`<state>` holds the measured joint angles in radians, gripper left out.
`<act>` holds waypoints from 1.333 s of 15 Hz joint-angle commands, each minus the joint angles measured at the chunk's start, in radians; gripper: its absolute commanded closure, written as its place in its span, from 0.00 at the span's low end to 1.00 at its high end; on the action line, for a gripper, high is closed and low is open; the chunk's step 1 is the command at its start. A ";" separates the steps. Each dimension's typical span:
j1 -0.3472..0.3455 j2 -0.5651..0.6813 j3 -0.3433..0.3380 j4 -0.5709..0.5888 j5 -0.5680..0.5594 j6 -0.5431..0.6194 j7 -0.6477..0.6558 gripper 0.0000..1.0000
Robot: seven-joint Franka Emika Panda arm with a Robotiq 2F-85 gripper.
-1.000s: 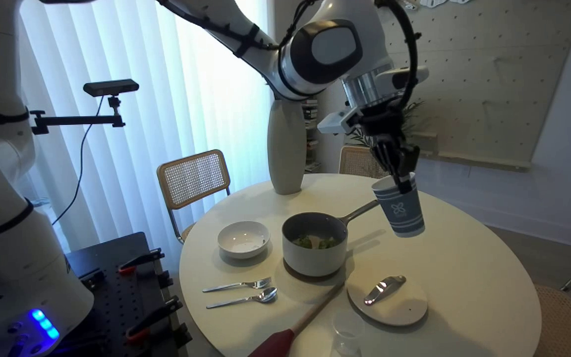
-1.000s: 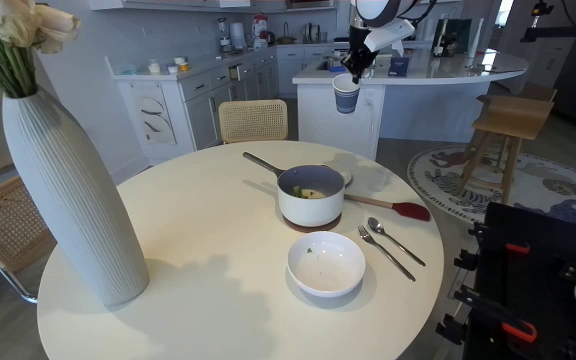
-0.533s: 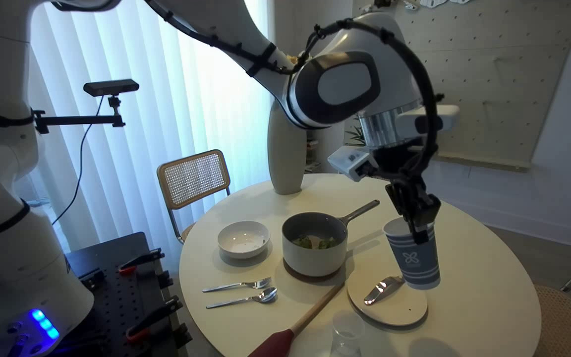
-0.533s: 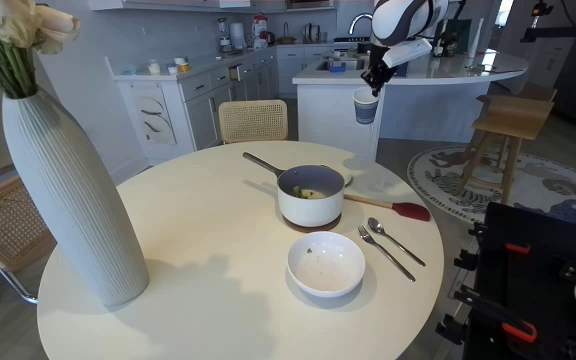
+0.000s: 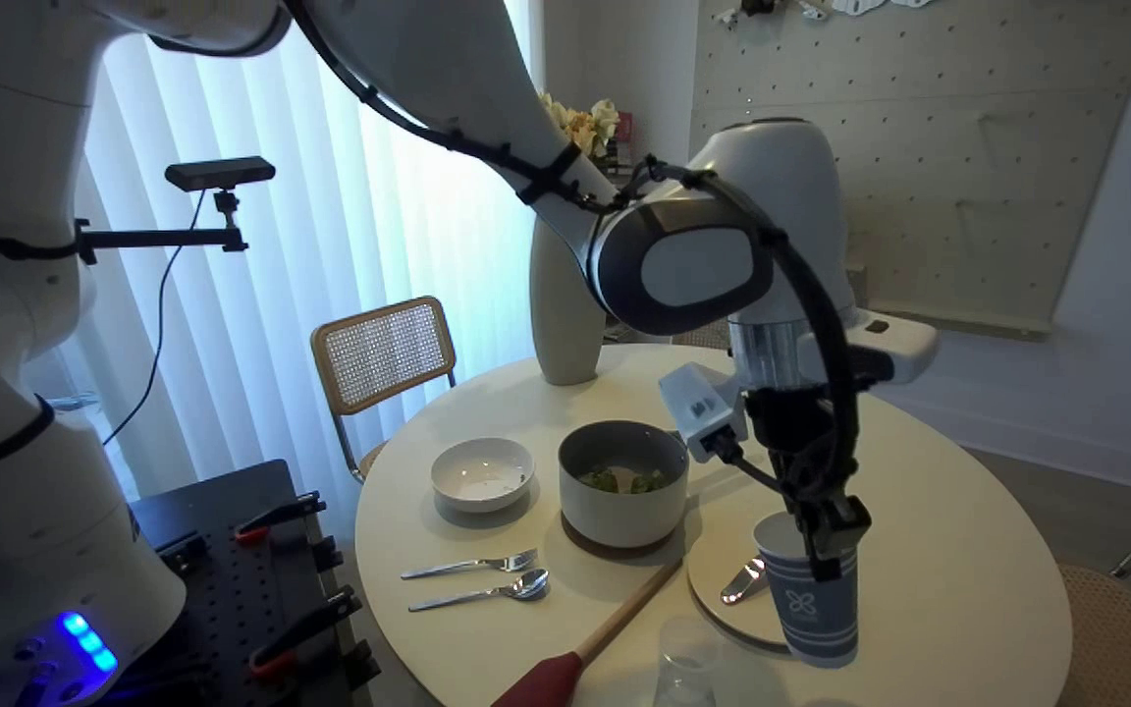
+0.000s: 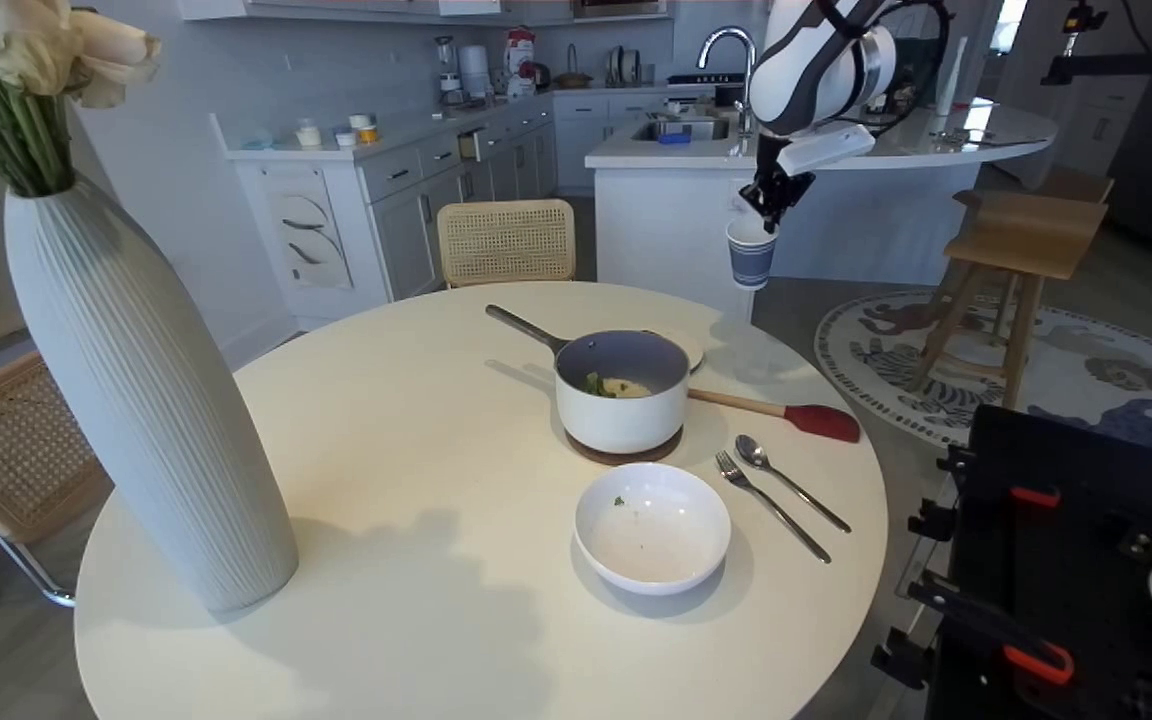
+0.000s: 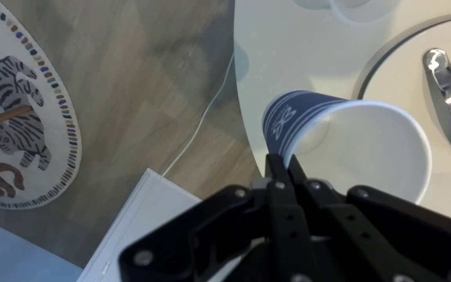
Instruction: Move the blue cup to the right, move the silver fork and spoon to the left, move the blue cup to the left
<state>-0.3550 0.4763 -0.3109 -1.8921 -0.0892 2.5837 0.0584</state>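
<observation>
The blue cup is a paper cup with a blue striped outside (image 5: 816, 624) and a white inside, and it also shows in an exterior view (image 6: 751, 262). My gripper (image 5: 826, 568) is shut on its rim, one finger inside and one outside, as the wrist view (image 7: 285, 160) shows. The cup (image 7: 350, 147) hangs nearly upright above the table, in front of the pot lid. The silver fork (image 5: 487, 564) and spoon (image 5: 502, 590) lie side by side on the table; the fork (image 6: 771, 505) and spoon (image 6: 791, 482) also show in an exterior view, beside the white bowl.
A pot (image 5: 624, 509) with food, a white bowl (image 5: 482, 476), a red-headed spatula (image 5: 624, 611), a pot lid (image 5: 718, 574) and a clear glass (image 5: 688, 660) stand or lie on the round table. A tall white vase (image 6: 156, 400) stands near the edge.
My gripper has come down with the cup, closer to the table and over the lid's edge, and the cup is now more upright. The fork and spoon have not moved.
</observation>
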 commanded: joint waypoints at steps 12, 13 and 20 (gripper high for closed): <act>-0.079 0.285 0.044 0.188 0.117 0.122 0.001 0.99; -0.092 0.301 0.063 0.208 0.142 0.112 0.000 0.99; -0.116 0.395 0.095 0.340 0.236 0.022 0.021 0.99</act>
<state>-0.4531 0.8382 -0.2252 -1.6263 0.1191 2.6625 0.0670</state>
